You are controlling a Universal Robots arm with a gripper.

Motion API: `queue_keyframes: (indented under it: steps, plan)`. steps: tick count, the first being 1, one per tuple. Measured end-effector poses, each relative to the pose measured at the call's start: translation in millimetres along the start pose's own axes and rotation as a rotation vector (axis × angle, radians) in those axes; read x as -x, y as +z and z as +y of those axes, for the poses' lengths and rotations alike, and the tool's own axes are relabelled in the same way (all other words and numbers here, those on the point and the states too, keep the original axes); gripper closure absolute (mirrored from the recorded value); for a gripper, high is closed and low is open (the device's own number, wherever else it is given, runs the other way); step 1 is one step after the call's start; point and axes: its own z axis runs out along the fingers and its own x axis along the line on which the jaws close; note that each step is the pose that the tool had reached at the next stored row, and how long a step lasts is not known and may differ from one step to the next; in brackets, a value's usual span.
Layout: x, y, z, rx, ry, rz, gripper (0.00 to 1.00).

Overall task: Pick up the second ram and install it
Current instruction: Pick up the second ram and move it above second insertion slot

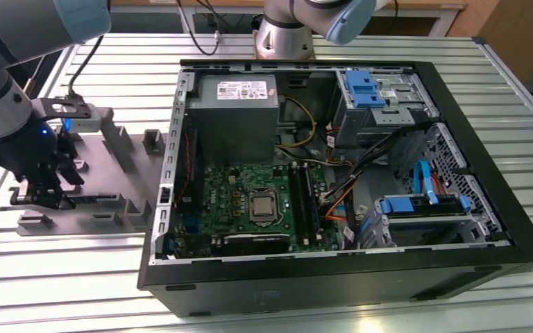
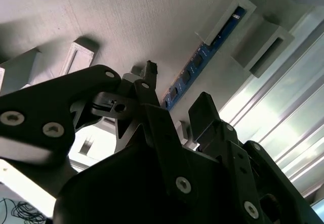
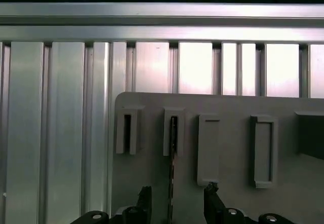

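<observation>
Gripper (image 3: 177, 192), jaws spread and gripping nothing, straddled the ram (image 3: 172, 158), which stood on edge in a slot of the grey holder (image 3: 233, 107).

The exterior view looks steeply down from well back over the open computer case (image 1: 341, 281) on the slatted table (image 1: 516, 90), the grey tray (image 1: 128, 173) at the exterior view's left. The first wrist view faces straight down on that tray (image 3: 233, 105), close, past the gripper (image 3: 174, 196); the second wrist view looks slantwise along the gripper (image 2: 177, 84) at the same tray (image 2: 126, 16), closer still
</observation>
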Motion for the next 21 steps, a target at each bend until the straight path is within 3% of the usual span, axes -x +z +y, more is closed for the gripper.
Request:
queue_keyframes:
  steps: [17, 18, 21]
  plan:
    - [0.0, 5.9, -0.6, 0.0, 0.026, 0.0013, 0.48]
    - [0.0, 6.3, -0.6, -0.0001, 0.026, 0.0012, 0.55]
    - [0.0, 7.1, -0.7, 0.0, 0.026, 0.0013, 0.55]
